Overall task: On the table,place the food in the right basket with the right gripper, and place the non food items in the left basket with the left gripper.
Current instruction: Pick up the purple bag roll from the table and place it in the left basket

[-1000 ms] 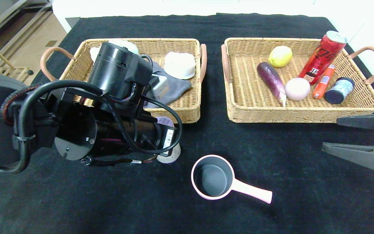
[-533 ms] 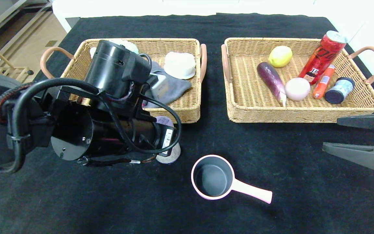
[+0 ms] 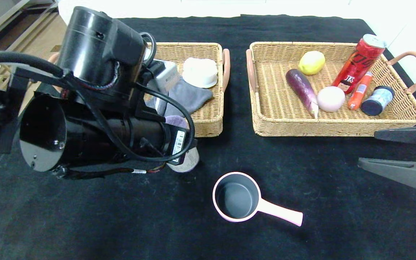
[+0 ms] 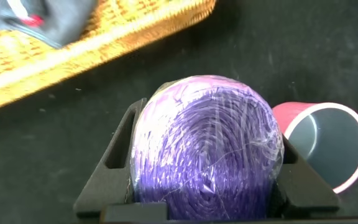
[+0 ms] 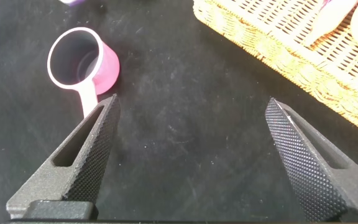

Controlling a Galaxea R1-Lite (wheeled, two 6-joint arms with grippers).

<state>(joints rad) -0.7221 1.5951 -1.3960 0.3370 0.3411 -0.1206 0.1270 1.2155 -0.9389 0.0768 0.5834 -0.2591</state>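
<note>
- Lilac bag roll sits between the two fingers of the left gripper; the fingers pinch it on both sides, and it hangs over the black bench, just in front of the near rim of the left basket.
- In the head view the left arm hides most of this roll; only its lilac top and its greyish-white lower end show beside the arm.
- Left basket holds a grey cloth and a white round object; the arm covers the rest of it.
- Pink saucepan stands upright on the bench, near the middle, apart from both baskets, with its handle pointing to the robot's right.
- Right basket holds the purple eggplant, a yellow lemon, the pale pink ball, the red soda can leaning on the far rim, an orange tube and a small dark jar.
- Eggplant and pink ball lie just beside each other.
- Right gripper hovers over the bench at the right edge, in front of the right basket; its fingers are spread wide and hold nothing.
</note>
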